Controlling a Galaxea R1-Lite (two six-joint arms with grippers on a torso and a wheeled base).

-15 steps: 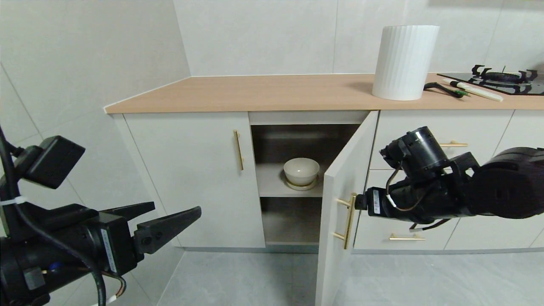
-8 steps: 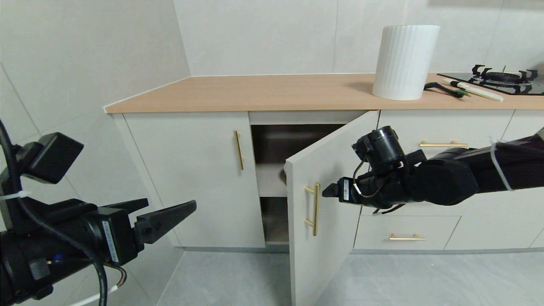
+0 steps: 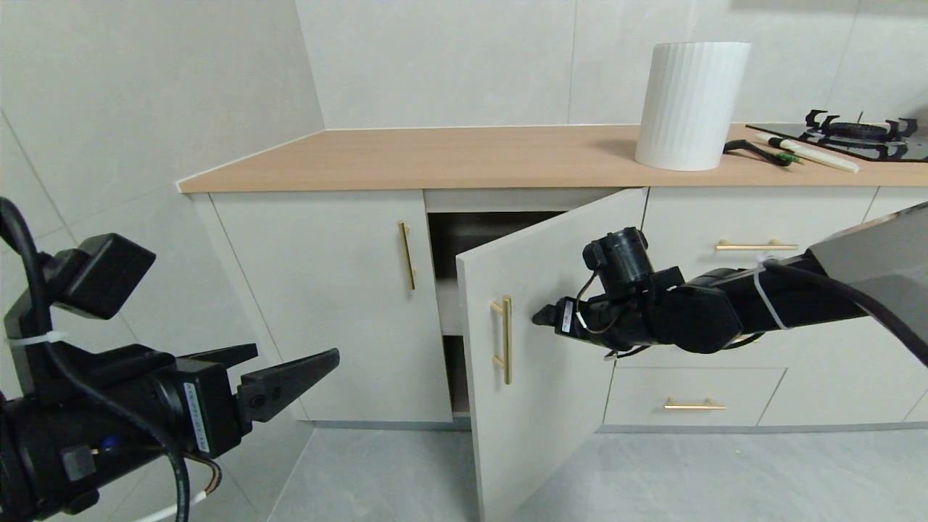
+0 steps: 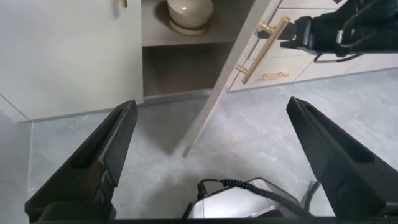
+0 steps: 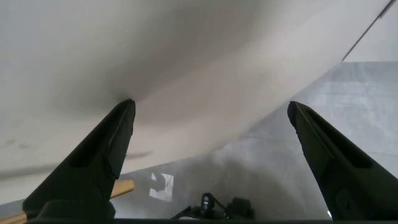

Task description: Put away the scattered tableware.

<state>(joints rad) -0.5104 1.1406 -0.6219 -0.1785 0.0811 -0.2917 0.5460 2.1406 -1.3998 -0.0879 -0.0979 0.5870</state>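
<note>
Right arm is stretched out level in front of the drawer fronts [image 3: 732, 380]. The right claw [image 3: 541, 317] is spread wide, fingertips [image 5: 122, 121] right up at the face of the half-shut cabinet door [image 3: 540, 413], brass handle [image 3: 502, 339] just beside it. Left arm sits low, left claw [image 3: 297, 353] also wide, holding nothing. The bowl [image 4: 189, 9] is cream and glossy, upright on a small plate [image 4: 186, 28] on the cabinet shelf [image 4: 186, 40], straight ahead of the left claw and well apart from it. The left wrist view catches it past the door's edge; from the head view the door covers that spot.
</note>
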